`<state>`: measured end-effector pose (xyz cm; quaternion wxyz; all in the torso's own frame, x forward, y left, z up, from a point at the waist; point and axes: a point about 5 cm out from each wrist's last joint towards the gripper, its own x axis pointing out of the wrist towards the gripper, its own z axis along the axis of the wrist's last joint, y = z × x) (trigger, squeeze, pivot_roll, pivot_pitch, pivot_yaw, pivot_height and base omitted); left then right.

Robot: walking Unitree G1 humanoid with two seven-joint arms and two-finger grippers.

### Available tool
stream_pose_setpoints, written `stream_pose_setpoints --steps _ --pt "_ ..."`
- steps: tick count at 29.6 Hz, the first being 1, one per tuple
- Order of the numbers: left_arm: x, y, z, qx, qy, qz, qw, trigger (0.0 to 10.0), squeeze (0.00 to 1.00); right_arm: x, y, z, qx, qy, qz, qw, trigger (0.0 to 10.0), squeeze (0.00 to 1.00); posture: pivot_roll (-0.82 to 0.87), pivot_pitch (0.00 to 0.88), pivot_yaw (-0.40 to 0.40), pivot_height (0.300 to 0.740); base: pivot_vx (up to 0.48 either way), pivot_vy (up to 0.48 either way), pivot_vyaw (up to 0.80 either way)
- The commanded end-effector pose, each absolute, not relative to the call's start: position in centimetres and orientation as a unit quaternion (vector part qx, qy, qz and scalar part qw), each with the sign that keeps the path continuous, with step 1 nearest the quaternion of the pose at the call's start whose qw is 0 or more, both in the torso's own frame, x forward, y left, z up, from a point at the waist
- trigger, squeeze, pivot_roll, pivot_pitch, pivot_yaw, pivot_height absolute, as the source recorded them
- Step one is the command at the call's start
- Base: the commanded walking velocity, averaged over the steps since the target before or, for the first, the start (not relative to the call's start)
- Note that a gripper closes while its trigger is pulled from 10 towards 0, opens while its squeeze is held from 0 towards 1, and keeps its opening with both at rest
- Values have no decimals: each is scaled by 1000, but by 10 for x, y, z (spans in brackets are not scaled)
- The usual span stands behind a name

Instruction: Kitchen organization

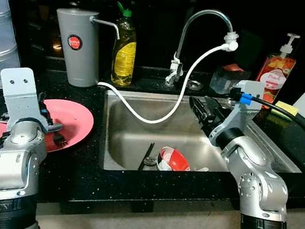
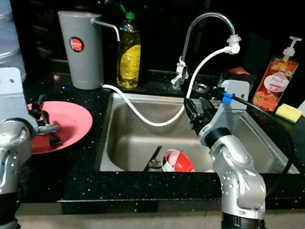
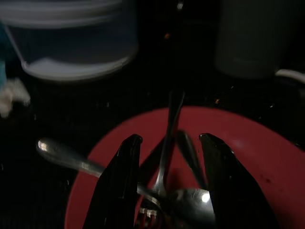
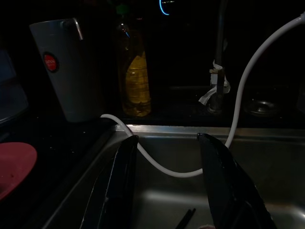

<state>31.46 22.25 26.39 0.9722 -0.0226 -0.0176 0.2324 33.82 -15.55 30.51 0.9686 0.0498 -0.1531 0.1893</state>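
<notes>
A round red plate lies flat on the black desk, left of the steel sink. On it rests a loose heap of cutlery: a fork, a spoon with a shiny bowl, and a second silver handle that juts out over the plate's left rim. In the sink's near part, a red and white bowl lies tilted, with dark chopsticks just left of it.

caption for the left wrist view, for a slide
Open left gripper poised over cutlery on the red plate.
</notes>
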Motion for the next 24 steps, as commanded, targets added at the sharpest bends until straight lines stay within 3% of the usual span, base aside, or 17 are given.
stream_pose_setpoints --steps 1,13,15,24 --pt "314 223 266 0 -29 234 972 10000 0 339 -154 304 51 -154 192 968 10000 0 -29 62 0 740 0 0 0" --pt "308 237 252 -6 21 300 954 10000 0 339 -155 304 49 -154 189 969 10000 0 -25 62 3 740 0 0 0" --pt "308 244 250 -70 29 312 947 10000 0 339 -155 303 51 -153 189 969 10000 0 -19 62 1 740 0 0 0" --pt "312 241 246 -124 52 305 943 10000 0 340 -154 304 52 -154 191 968 10000 0 -21 60 -1 740 0 0 0"
